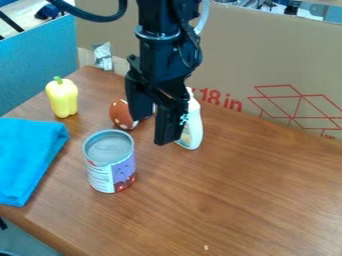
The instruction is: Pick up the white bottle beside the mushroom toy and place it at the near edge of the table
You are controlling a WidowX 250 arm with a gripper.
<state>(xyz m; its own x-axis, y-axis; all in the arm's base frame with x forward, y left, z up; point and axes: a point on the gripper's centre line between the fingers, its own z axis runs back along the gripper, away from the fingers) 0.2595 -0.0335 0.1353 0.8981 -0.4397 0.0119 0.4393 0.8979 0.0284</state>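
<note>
Potentially, the main hazard is side contact: the gripper [153, 130] hangs over the table [250, 172] with its fingers apart, and both neighbouring objects appear close to them. The white bottle [194, 125] stands behind and view-right of the gripper, partly hidden by the nearer finger; its tall, narrow form could topple if that finger swung against it. The brown spotted object [121, 115], behind and view-left, has a rounded form that could roll if nudged. The open-topped or recessed-lid can [110, 162], nearer the camera and view-left of the gripper, could tip if its rim were struck off-centre. Fingertip clearance above the table cannot be determined.

Arm pose: the arm descends from the top edge, nearly vertical, with the wrist above the fingers and the fingertips directed downward. No object is visibly gripped
</note>
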